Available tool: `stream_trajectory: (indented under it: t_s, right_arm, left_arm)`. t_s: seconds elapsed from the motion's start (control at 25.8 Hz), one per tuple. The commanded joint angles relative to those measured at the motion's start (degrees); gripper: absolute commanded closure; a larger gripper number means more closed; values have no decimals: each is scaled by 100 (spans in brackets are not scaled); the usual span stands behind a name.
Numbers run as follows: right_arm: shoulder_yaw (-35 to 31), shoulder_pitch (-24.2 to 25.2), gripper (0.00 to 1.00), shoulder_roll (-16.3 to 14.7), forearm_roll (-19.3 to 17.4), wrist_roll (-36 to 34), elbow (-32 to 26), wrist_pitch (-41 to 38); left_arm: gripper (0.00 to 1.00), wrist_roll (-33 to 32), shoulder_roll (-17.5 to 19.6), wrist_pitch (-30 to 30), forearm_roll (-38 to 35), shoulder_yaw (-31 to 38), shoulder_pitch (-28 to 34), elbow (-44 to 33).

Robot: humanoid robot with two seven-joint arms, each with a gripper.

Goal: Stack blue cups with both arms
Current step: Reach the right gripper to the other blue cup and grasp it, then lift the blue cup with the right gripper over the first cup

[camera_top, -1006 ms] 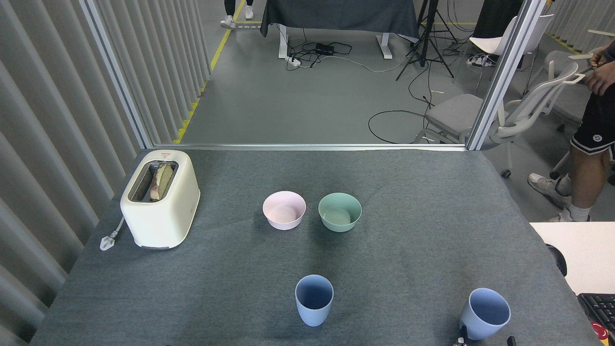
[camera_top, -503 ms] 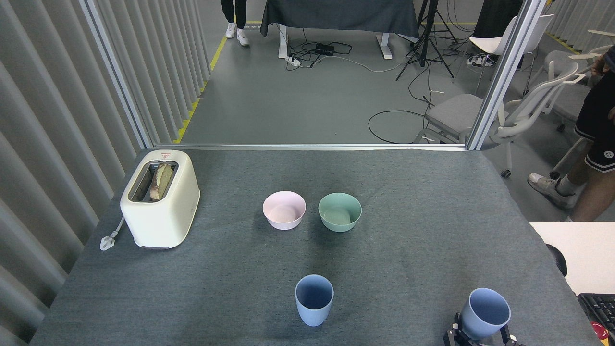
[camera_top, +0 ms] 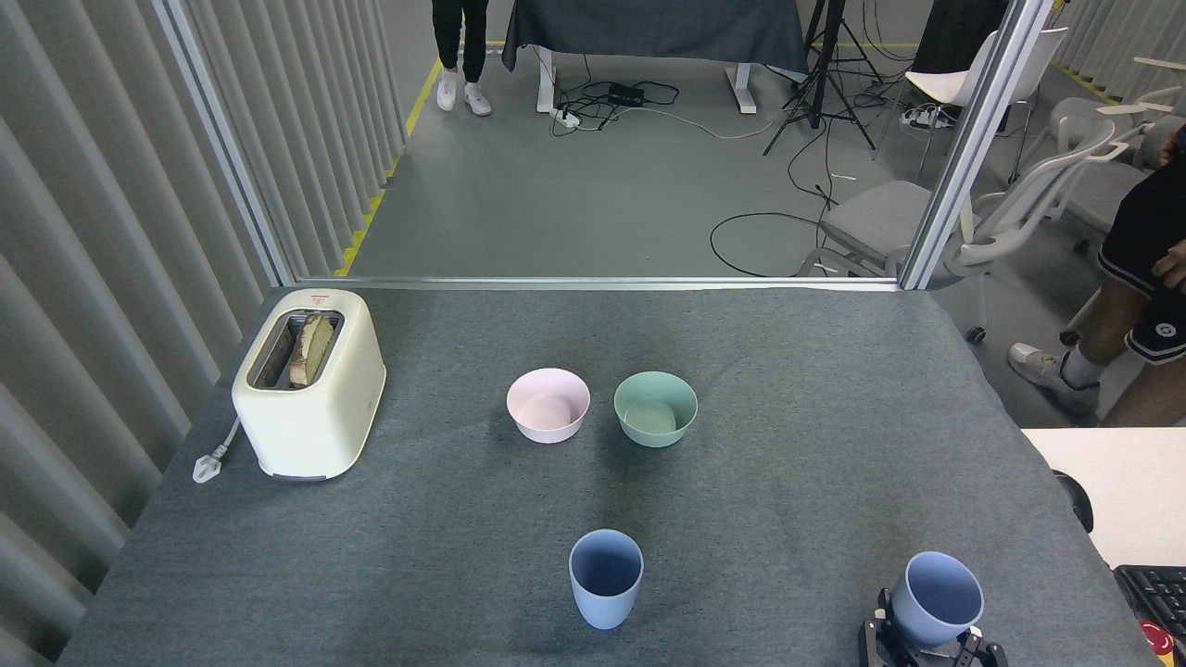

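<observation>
One pale blue cup [camera_top: 606,579] stands upright on the grey table [camera_top: 788,389], near the front edge at the middle. The second blue cup [camera_top: 936,600] is at the front right corner, leaning a little to the right. My right gripper [camera_top: 929,646] comes up from the bottom edge, and its black fingers [camera_top: 874,642] clasp this cup's base on both sides. Only the fingertips show; the rest of the arm is cut off by the frame. My left arm and its gripper are out of view.
A pink bowl [camera_top: 548,405] and a mint-green bowl [camera_top: 655,408] sit side by side mid-table. A cream toaster [camera_top: 309,382] with bread stands at the left. A white desk with a keyboard [camera_top: 1154,593] adjoins the right edge. A person's leg [camera_top: 1107,324] is beyond it.
My right gripper has risen into view around the right cup's base, and the cup has shifted slightly up and left. The person on the right has moved.
</observation>
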Motion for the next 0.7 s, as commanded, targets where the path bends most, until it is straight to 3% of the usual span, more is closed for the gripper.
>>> stream_trajectory:
  t_s: [0.0, 0.15, 0.23, 0.43, 0.54, 0.66]
  right_arm:
    - [89, 21, 38, 23, 7, 14, -289, 11]
    - [546, -138, 39, 41, 51, 691, -913, 72]
    - [1047, -665, 38, 102, 367, 1095, -931, 204]
    - [2585, -1517, 37, 814, 956, 1833, -922, 565]
    - [3139, -1561, 36, 1183, 1150, 2062, -1159, 565]
    - [3455, -1342, 35, 1218, 1176, 2211, -1397, 565]
  left_arm:
    - [0, 8, -4, 11, 0, -1, 0, 3]
    - [0, 8, -13, 11, 0, -10, -8, 12]
    - [0, 8, -22, 20, 0, -28, -8, 12]
    - [0, 17, -30, 20, 53, -1, -17, 20]
    - [0, 17, -30, 20, 211, -1, -26, 64]
    - [0, 17, -30, 20, 246, 8, -26, 64]
